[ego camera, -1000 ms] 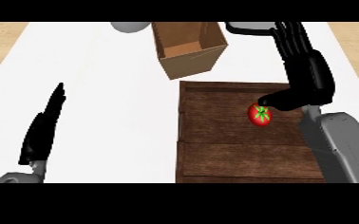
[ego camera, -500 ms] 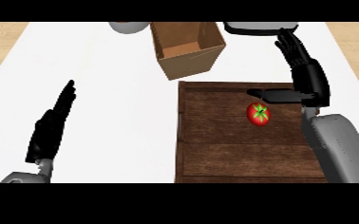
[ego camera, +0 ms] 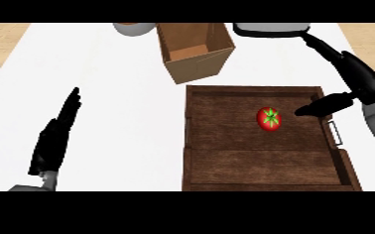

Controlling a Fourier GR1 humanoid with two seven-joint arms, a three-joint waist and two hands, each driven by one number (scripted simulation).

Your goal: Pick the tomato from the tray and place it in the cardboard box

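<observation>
A red tomato (ego camera: pixel 269 119) with a green stem lies on the dark wooden tray (ego camera: pixel 242 163), right of the tray's middle. My right hand (ego camera: pixel 350 82) hovers over the tray's right edge with straight fingers, its thumb pointing at the tomato from a short gap; it holds nothing. The open cardboard box (ego camera: pixel 194 49) stands just beyond the tray's far left corner. My left hand (ego camera: pixel 55 136) rests open at the left, fingers up, far from the tray.
A grey bowl (ego camera: pixel 134 28) sits at the counter's far edge left of the box. A grey pan (ego camera: pixel 273 29) with a dark rim lies at the far right. The white counter (ego camera: pixel 102 79) spreads left of the tray.
My right hand has drawn back to the right, away from the tomato it was touching. The tomato stays on the tray. My left hand has shifted slightly to the right.
</observation>
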